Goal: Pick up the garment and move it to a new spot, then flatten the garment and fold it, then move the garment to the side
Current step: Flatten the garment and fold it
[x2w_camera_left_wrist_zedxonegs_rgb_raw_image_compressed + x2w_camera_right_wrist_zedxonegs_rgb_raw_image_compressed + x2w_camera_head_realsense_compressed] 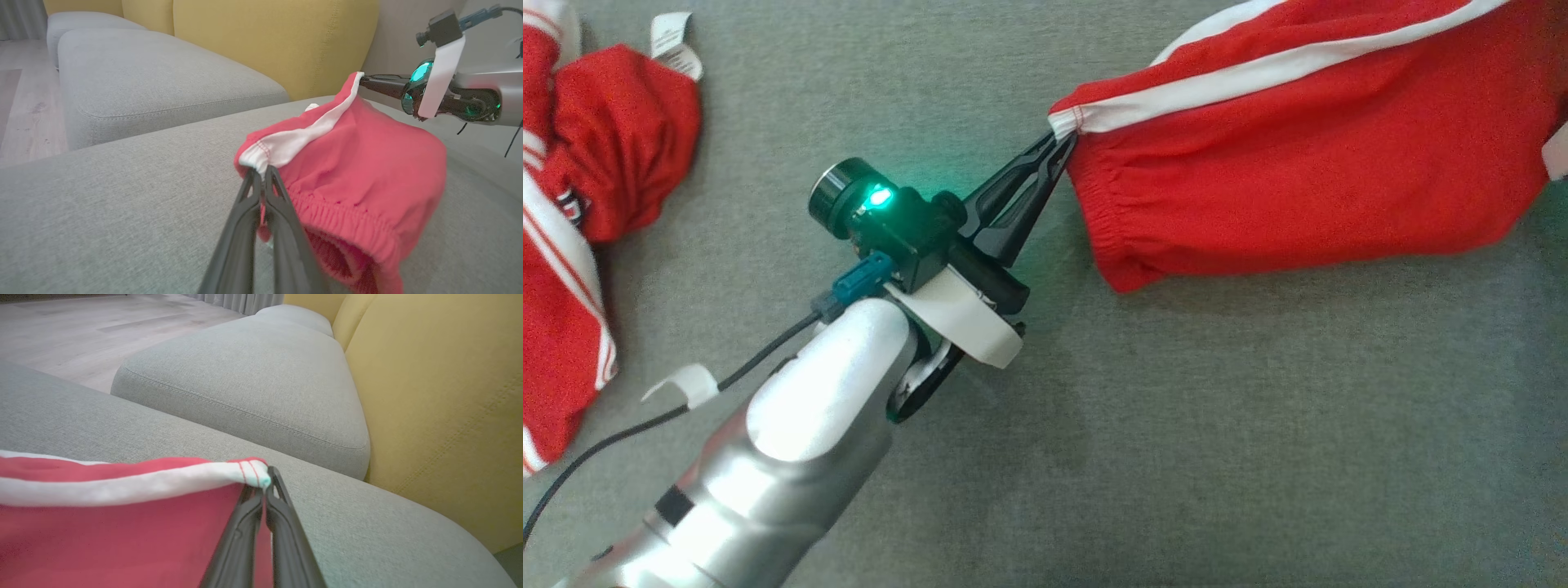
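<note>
The left fingers [1058, 155] are clenched on one corner of the red garment [1298, 163], biting just where the white side stripe [1258, 73] meets the gathered elastic hem. The left wrist view shows the two dark blades pressed together with the stitched stripe end bunched between their tips. The right fingers [264, 494] are likewise pinched shut on the other end of that stripe, with the cloth running away from them in a straight band.

Holding the two ends of one edge seems meant to stretch that edge into a line, so the rest of the cloth can hang or drag below it and be laid out flat rather than in a heap. Between the two grips the stripe looks fairly taut, while the red body sags and billows. Whether its lower fold touches the surface I cannot tell.

Beneath lies the grey sofa seat [1176, 449], broad and bare under the garment, which suits spreading it here. The garment sits toward the upper right of the head view. Well apart, at the left edge, lies a crumpled pile of other red clothes [596, 163] with a white label [674, 41]. Yellow back cushions [265, 41] rise behind the seat.
</note>
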### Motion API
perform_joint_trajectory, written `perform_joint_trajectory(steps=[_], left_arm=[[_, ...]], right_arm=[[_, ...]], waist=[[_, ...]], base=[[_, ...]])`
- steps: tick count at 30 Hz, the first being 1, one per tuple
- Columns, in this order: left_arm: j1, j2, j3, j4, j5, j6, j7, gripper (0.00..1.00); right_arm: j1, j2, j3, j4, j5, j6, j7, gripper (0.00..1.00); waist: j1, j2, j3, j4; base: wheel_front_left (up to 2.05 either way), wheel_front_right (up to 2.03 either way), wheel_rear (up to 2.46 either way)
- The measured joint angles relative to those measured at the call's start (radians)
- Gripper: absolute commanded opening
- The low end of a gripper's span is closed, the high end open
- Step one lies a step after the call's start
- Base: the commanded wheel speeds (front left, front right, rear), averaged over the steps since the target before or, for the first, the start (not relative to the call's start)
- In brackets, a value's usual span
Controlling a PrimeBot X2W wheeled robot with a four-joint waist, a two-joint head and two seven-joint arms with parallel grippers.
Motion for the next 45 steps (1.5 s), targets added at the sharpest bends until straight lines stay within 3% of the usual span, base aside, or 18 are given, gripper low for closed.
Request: perform_joint_trajectory(steps=[6,7,8,9,10,11,17,24,28,32,33,34,35,36,37,45], left_arm=[[0.0,-0.011,0.0,-0.003,-0.009,0.017,-0.01,0.0],[0.0,-0.012,0.0,-0.003,-0.009,0.017,-0.01,0.0],[0.0,-0.013,0.0,-0.003,-0.009,0.019,-0.01,0.14],[0.001,-0.016,0.0,-0.003,-0.009,0.024,-0.01,0.41],[0.001,-0.019,0.0,-0.003,-0.011,0.025,-0.01,0.84],[0.001,-0.022,-0.001,-0.003,-0.015,0.026,-0.011,1.0],[0.015,-0.029,0.002,0.0,-0.019,0.054,-0.036,1.0],[0.114,-0.064,0.057,-0.009,0.01,0.194,-0.097,1.0],[0.199,-0.103,0.139,-0.094,0.071,0.285,-0.101,1.0],[0.298,-0.144,0.22,-0.208,0.137,0.315,-0.106,1.0],[0.324,-0.15,0.231,-0.224,0.15,0.315,-0.106,1.0],[0.35,-0.155,0.243,-0.236,0.163,0.312,-0.106,1.0],[0.376,-0.158,0.256,-0.243,0.174,0.306,-0.106,1.0],[0.398,-0.16,0.266,-0.249,0.185,0.305,-0.105,1.0],[0.417,-0.162,0.277,-0.252,0.196,0.302,-0.105,1.0],[0.48,-0.177,0.358,-0.279,0.255,0.279,-0.105,1.0]], right_arm=[[-0.055,-0.012,0.066,0.08,0.029,0.0,-0.01,0.0],[-0.063,-0.012,0.077,0.09,0.036,0.0,-0.01,0.04],[-0.07,-0.012,0.086,0.101,0.043,0.0,-0.013,0.43],[-0.074,-0.012,0.087,0.109,0.049,0.0,-0.02,1.0],[-0.077,-0.012,0.086,0.114,0.056,0.0,-0.022,1.0],[-0.078,-0.012,0.084,0.119,0.068,0.0,-0.024,1.0],[-0.062,0.015,0.074,0.12,0.187,0.0,-0.03,1.0],[0.052,0.02,0.073,0.163,0.381,0.0,-0.022,1.0],[0.088,0.011,0.09,0.188,0.488,0.0,0.035,1.0],[0.101,-0.003,0.105,0.194,0.591,0.0,0.103,1.0],[0.102,-0.008,0.105,0.191,0.618,0.0,0.119,0.94],[0.102,-0.014,0.108,0.188,0.641,0.0,0.136,0.6],[0.103,-0.021,0.113,0.183,0.658,0.0,0.146,0.16],[0.104,-0.027,0.119,0.18,0.669,0.0,0.151,0.16],[0.107,-0.031,0.126,0.179,0.674,0.0,0.152,0.0],[0.147,-0.034,0.156,0.2,0.715,0.0,0.1,0.0]], waist=[[-0.0001,0.0,0.006,0.034],[0.0,0.0,0.005,0.035],[-0.0001,0.0,0.003,0.035],[-0.0001,0.0,0.001,0.035],[-0.0002,0.0,-0.001,0.035],[-0.0001,0.0,-0.003,0.035],[-0.0002,0.0,-0.022,0.029],[-0.0002,0.0,-0.06,0.037],[-0.0002,0.0,-0.073,0.069],[-0.0002,0.0,-0.081,0.111],[-0.0003,0.0,-0.083,0.121],[-0.0003,0.0001,-0.085,0.131],[-0.0003,0.0,-0.087,0.14],[-0.0002,0.0,-0.09,0.148],[-0.0002,0.0,-0.094,0.155],[-0.0002,0.0,-0.141,0.143]], base=[[0.0,0.0,0.0],[0.0,0.0,0.0],[0.0,0.0,0.0],[0.0,0.0,0.0],[0.0,0.0,0.0],[0.0,0.0,0.0],[0.0,0.0,0.0],[0.0,0.0,0.0],[0.0,0.0,0.0],[0.0,0.0,0.0],[0.0,0.0,0.0],[0.0,0.0,0.0],[0.0,0.0,0.0],[0.0,0.0,0.0],[0.0,0.0,0.0],[0.0,0.0,0.0]])
